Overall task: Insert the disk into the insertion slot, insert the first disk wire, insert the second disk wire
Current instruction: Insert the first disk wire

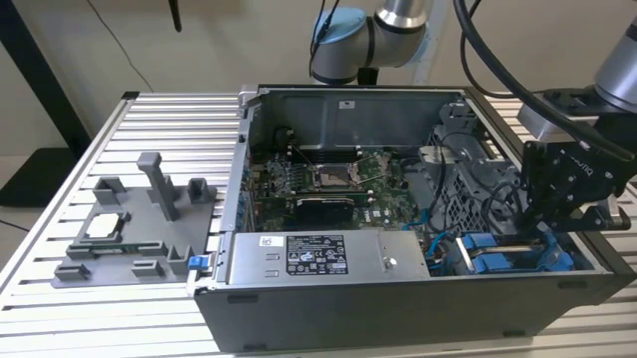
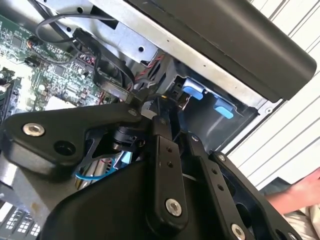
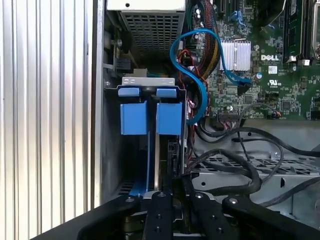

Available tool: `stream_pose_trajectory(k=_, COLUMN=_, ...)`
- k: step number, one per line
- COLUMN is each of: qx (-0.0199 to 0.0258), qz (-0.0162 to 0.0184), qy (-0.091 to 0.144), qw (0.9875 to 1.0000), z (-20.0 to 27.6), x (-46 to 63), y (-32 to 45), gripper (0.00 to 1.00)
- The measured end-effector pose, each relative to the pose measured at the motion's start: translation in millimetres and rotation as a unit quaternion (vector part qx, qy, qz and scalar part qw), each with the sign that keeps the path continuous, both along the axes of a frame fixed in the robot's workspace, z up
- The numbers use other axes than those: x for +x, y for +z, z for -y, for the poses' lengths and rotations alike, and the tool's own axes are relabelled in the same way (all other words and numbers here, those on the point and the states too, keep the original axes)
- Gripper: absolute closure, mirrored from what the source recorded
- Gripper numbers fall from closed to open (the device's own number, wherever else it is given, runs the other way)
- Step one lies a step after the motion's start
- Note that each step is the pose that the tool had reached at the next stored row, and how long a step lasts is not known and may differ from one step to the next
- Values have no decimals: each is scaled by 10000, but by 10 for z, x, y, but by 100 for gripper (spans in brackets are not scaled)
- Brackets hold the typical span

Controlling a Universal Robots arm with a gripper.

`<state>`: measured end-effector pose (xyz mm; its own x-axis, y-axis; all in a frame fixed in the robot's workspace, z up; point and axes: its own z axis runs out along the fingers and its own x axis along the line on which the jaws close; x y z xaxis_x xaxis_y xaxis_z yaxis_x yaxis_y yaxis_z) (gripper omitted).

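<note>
The disk (image 3: 149, 165) is seen edge-on in the first wrist view, its blue rail standing down inside the insertion slot (image 3: 147, 81). The slot is set in the corner of the computer case (image 1: 398, 313) at the exterior view's right. The first step is therefore judged done or nearly done, though how deeply the disk is seated cannot be told.

The gripper (image 3: 177, 182) is lowered into the case close over the disk's edge. It is closed, though whether anything is pinched cannot be told.

A blue cable (image 3: 197, 85) is looped from the board (image 3: 270, 65) to just beside the slot, and black cables (image 3: 235, 165) are draped over the neighbouring metal cage. No wire is seen joined to the disk, so both wire steps are judged left to do.
</note>
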<state>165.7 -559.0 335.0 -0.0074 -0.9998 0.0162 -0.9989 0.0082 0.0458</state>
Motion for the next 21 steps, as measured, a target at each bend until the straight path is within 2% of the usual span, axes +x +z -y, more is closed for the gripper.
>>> stream_pose_trajectory(k=4, qx=7, qz=4, qy=0, qw=10000, z=-1, x=-4, y=-49, gripper=100)
stream_pose_trajectory(k=6, qx=14, qz=4, qy=0, qw=10000, z=0, x=-5, y=-17, gripper=100)
stream_pose_trajectory(k=7, qx=12, qz=4, qy=0, qw=10000, z=0, x=-5, y=29, gripper=0)
stream_pose_trajectory(k=16, qx=3, qz=6, qy=0, qw=10000, z=-17, x=-9, y=435, gripper=0)
stream_pose_trajectory(k=21, qx=-5, qz=22, qy=0, qw=10000, z=-111, x=-10, y=463, gripper=0)
